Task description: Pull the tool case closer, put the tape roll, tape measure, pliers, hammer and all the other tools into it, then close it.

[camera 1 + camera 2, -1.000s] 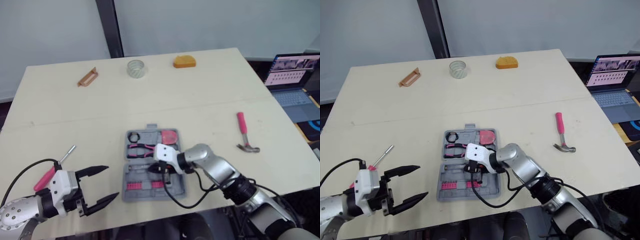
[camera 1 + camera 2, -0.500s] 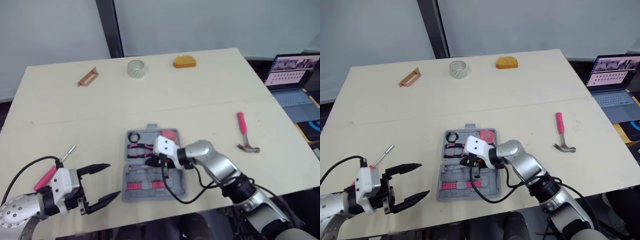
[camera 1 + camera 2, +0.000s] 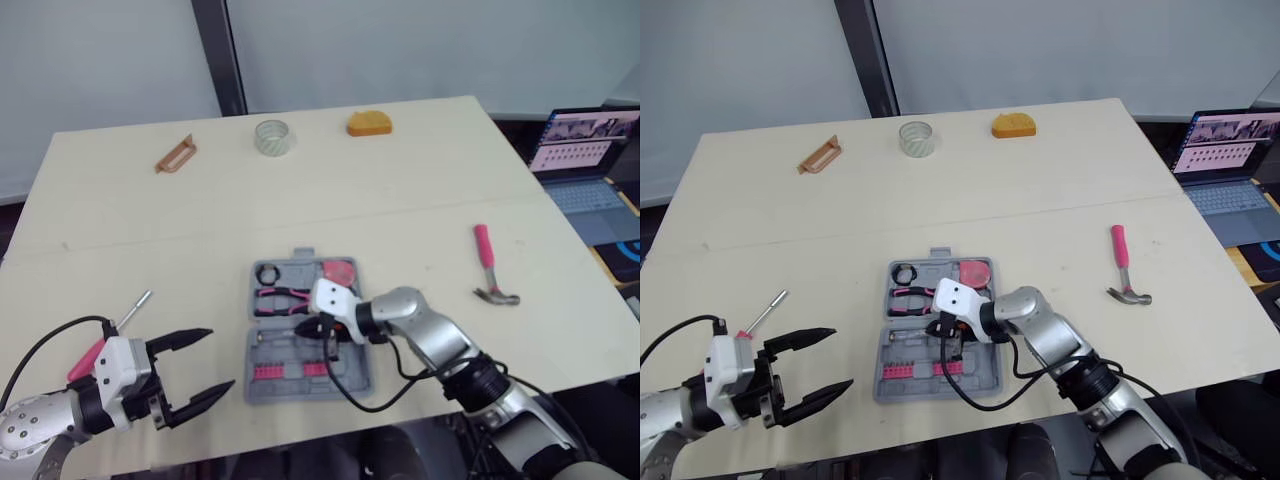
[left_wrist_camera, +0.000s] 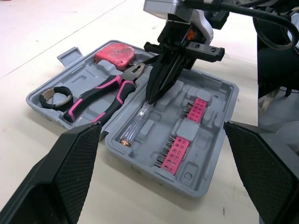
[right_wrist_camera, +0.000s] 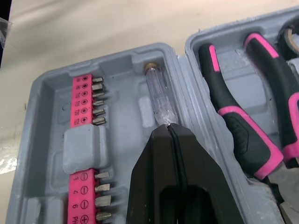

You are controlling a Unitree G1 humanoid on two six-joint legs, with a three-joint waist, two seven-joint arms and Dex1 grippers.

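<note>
The tool case [image 4: 211, 148] lies open on the table [image 3: 400, 200], near the front edge and roughly central. Its hinged half holds a dark ring of tape [image 4: 54, 94], pink-and-black pliers [image 4: 100, 95] and a pink tape measure [image 4: 113, 53]. The other half holds pink bit strips [image 5: 84, 100] and a clear-handled screwdriver [image 5: 158, 95] lying along the slot next to the hinge.

The right gripper [image 5: 169, 127] is positioned over the case with its two fingers pressed together at one end of the clear-handled screwdriver. The blade is hidden between the fingertips and the brass-capped end points away from them.

The left gripper [image 3: 221, 358] is over the front left corner of the table, well apart from the case. Its fingers are spread wide with nothing between them.

Items outside the case:
- pink-handled screwdriver [image 3: 130, 312], on the table just behind the left gripper
- hammer [image 3: 490, 268], to the right of the case
- clear glass cup [image 3: 270, 136], orange object [image 3: 369, 122] and brown handle-shaped part [image 3: 174, 154], along the far side
</note>
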